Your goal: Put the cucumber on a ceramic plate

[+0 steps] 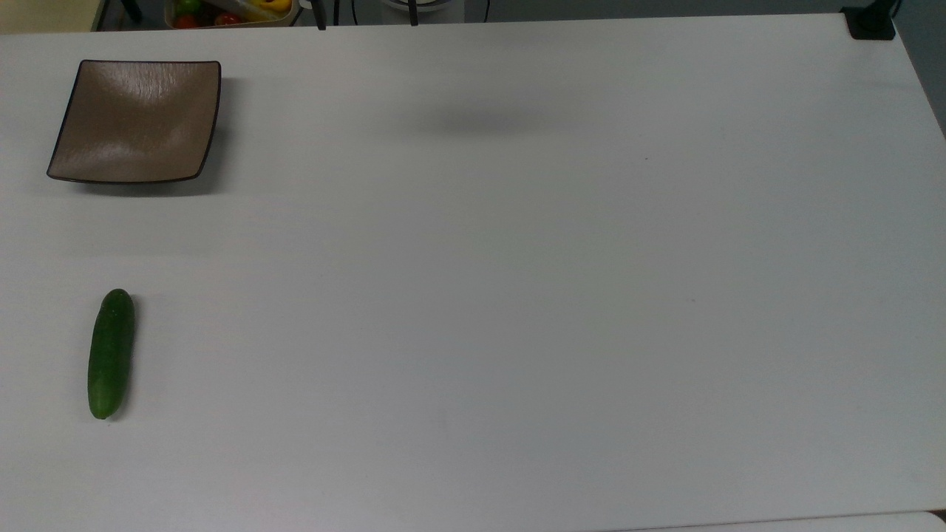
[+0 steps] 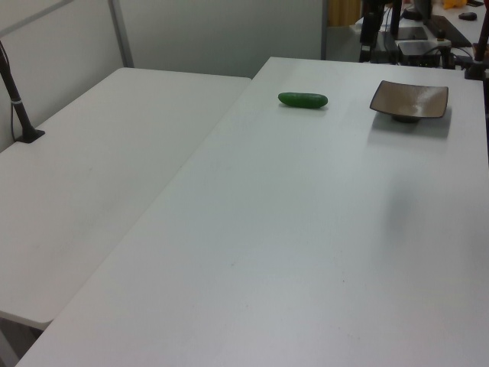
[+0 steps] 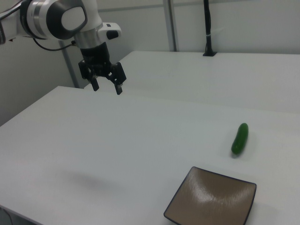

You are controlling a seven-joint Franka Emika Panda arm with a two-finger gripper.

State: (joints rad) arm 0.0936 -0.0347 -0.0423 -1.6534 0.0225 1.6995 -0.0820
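Black two-finger gripper (image 3: 106,87) hangs high above the white table (image 1: 517,295) on the white arm (image 3: 56,18), pointing downward, fingers spread apart and empty. One stubby dark green cucumber (image 1: 111,354) lies flat on the table, well apart from one square glossy taupe-brown ceramic plate (image 1: 137,122), which seems bare.

You're looking at a robotics lab set up in an office-like room: a Franka arm (image 3: 56,18) hangs over a plain white counter (image 1: 517,295), black camera posts (image 3: 207,28) are clamped to the counters, grey partition panels (image 2: 221,34) stand behind, and equipment-laden desks (image 2: 428,34) sit beyond.
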